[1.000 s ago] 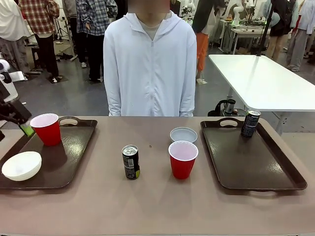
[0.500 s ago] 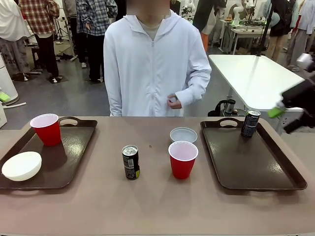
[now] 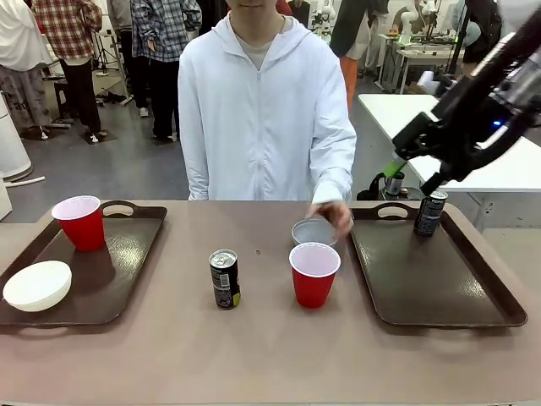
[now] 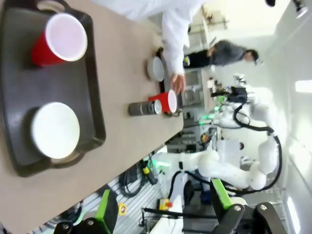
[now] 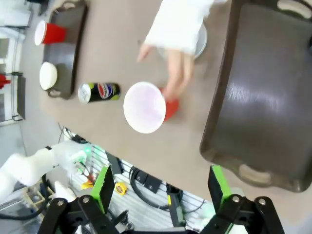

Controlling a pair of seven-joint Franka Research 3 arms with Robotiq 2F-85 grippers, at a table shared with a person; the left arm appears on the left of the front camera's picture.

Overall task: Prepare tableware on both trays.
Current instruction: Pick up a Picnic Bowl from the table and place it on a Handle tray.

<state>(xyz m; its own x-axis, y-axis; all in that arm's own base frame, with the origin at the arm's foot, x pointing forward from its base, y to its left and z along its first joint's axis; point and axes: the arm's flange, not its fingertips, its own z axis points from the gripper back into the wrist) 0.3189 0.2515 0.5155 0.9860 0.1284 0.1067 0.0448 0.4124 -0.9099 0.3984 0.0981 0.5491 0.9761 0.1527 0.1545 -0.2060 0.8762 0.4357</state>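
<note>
The left tray holds a red cup and the white bowl. A black can and a second red cup stand between the trays. Just behind that cup, the person's hand rests on the grey-blue bowl. The right tray carries the other can at its far end. My right gripper hangs open above and beside that can; its wrist view looks down on the cup and hand. My left gripper is open and empty, off the left tray's end.
A white table stands behind the right tray, with a black kettle just past my table's far edge. People stand farther back in the room. Bare tabletop lies along the near edge in front of the can and cup.
My left gripper drew back from the red cup on the left tray and left the front view. My right arm swung in at upper right. The person's hand came down onto the grey-blue bowl.
</note>
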